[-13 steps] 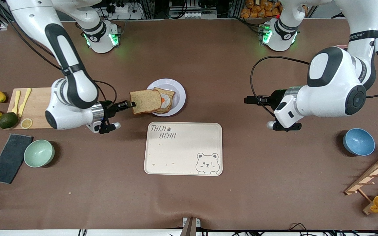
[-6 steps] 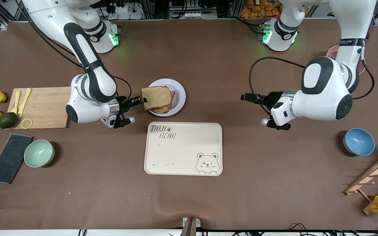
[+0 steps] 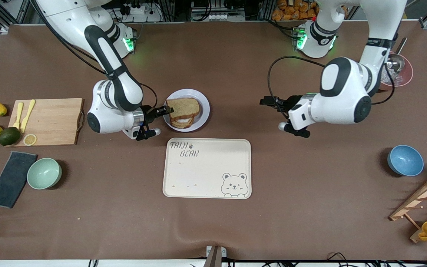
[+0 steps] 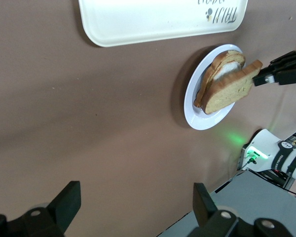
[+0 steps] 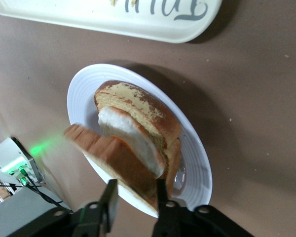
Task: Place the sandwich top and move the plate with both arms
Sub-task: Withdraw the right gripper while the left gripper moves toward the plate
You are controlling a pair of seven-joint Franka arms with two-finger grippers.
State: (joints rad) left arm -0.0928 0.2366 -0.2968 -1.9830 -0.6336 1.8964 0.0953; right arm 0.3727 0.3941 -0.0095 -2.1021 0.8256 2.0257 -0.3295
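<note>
R gripper [image 3: 166,109] fingers straddle the sandwich top's [image 3: 184,108] edge over the plate [image 3: 203,105], grip unclear. Bear tray [image 3: 207,168] lies just nearer the camera. L gripper [image 3: 266,101] waits, fingers wide, holding nothing, over bare table [image 3: 235,74].

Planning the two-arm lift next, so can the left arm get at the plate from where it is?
Probably yes. The left pincer hangs open over bare table, nothing between it and the plate; the right pincer with the sandwich top occupies only the rim toward the right arm's end.

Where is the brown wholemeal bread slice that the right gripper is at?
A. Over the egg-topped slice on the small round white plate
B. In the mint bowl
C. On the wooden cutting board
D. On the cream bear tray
A: the brown wholemeal bread slice sits over the egg-topped slice on the small round white plate, with the right gripper at its edge.
</note>
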